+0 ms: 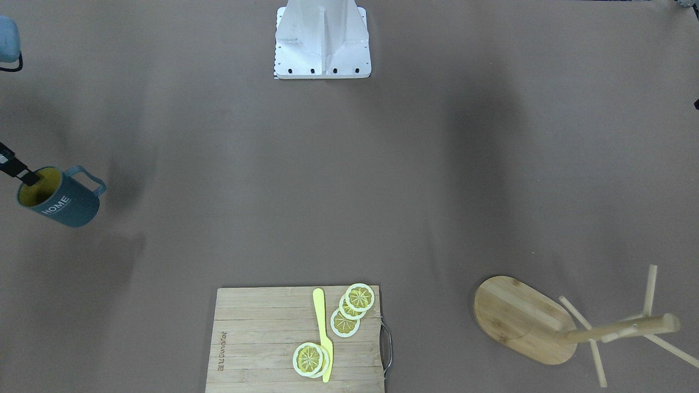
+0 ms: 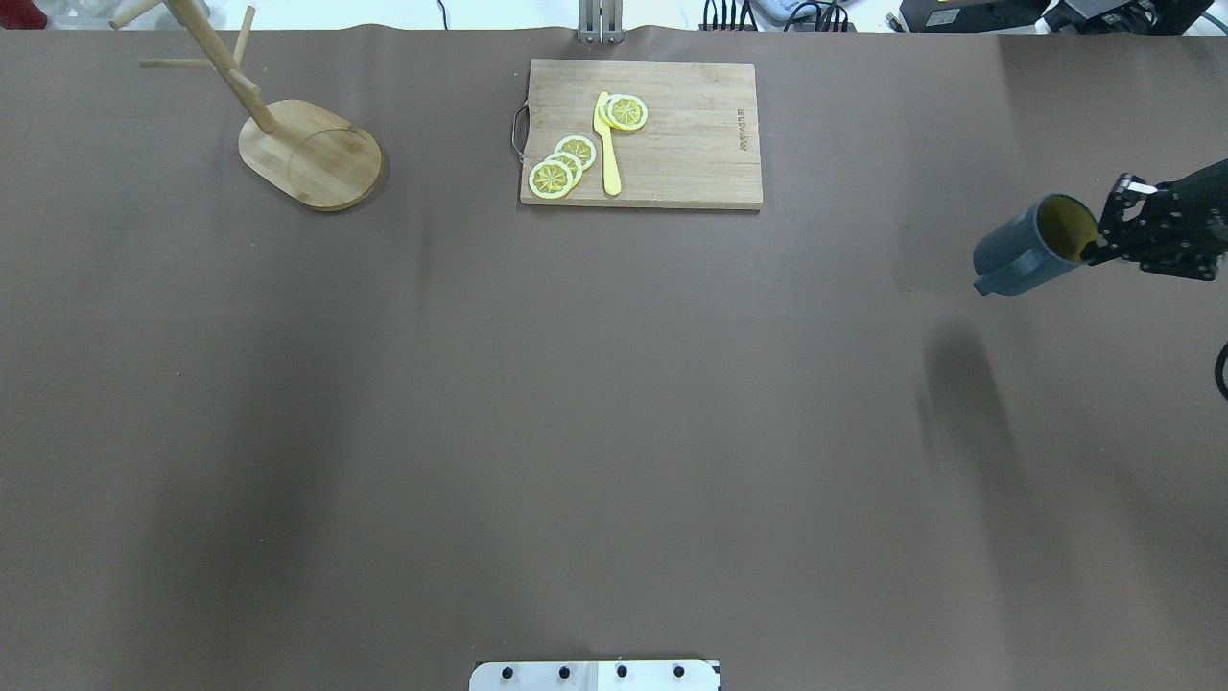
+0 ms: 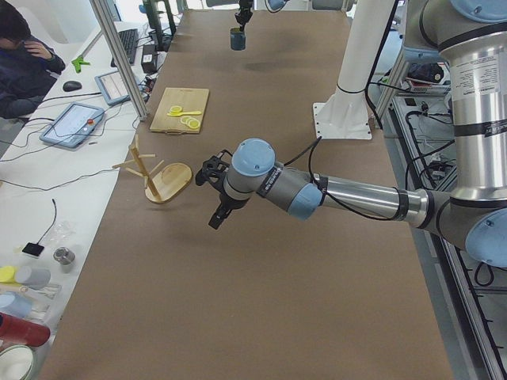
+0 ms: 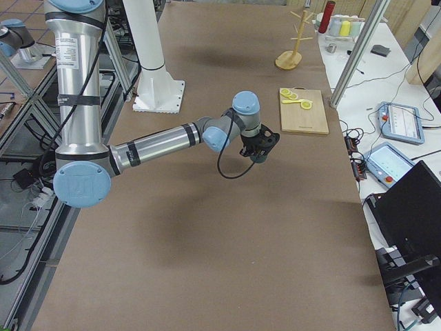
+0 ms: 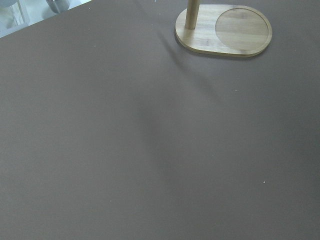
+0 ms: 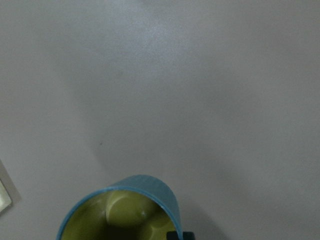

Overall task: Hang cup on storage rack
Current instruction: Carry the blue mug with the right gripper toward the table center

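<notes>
The slate-blue cup (image 2: pixel 1022 251) with a yellow-olive inside hangs tilted above the table at the right side. My right gripper (image 2: pixel 1096 246) is shut on its rim, one finger inside the mouth. From across the table the cup (image 1: pixel 61 201) shows white lettering and its loop handle. The right wrist view looks into the cup's open mouth. The storage rack (image 2: pixel 312 154), a wooden mug tree on an oval base, stands at the far left, well apart from the cup. My left gripper (image 3: pixel 215 214) hovers over the table near the rack (image 3: pixel 162 176); I cannot tell whether it is open.
A bamboo cutting board (image 2: pixel 691 144) with lemon slices and a yellow knife lies at the far middle edge. The robot's white base (image 1: pixel 322 43) sits at the near middle. A person (image 3: pixel 24 59) sits at a side desk beyond the table.
</notes>
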`<state>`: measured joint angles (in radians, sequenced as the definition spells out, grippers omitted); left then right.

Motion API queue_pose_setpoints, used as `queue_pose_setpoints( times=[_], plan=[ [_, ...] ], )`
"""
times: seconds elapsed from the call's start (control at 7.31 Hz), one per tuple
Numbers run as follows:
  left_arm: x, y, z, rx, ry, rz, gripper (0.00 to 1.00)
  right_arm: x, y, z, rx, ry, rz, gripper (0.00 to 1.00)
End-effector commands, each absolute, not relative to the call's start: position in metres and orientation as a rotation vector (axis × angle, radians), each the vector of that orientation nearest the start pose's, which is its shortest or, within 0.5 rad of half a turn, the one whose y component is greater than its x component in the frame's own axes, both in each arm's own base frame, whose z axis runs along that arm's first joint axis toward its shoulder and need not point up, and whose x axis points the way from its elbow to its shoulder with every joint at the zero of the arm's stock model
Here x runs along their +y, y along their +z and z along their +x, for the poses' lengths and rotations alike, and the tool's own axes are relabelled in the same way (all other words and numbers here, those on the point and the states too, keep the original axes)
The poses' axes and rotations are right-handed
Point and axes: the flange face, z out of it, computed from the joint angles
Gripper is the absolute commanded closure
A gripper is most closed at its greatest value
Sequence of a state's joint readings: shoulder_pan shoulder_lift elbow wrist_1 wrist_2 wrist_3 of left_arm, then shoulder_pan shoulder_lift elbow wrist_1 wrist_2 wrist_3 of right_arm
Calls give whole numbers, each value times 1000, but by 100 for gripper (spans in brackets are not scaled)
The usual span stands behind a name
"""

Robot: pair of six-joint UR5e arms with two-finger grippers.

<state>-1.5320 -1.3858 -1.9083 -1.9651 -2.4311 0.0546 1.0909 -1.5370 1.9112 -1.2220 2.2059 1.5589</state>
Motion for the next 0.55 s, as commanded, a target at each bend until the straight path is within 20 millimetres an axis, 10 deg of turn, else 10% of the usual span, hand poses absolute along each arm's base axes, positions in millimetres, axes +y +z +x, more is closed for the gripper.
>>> queue_pose_setpoints(
  times=[0.0, 0.41],
  plan=[
    [-430, 524, -41, 836, 320, 521, 1, -491, 329, -290, -752, 1015, -238, 100],
    [-431, 525, -41, 837, 313, 515, 1, -467, 221, -381, -685, 1184, -320, 100]
  ],
)
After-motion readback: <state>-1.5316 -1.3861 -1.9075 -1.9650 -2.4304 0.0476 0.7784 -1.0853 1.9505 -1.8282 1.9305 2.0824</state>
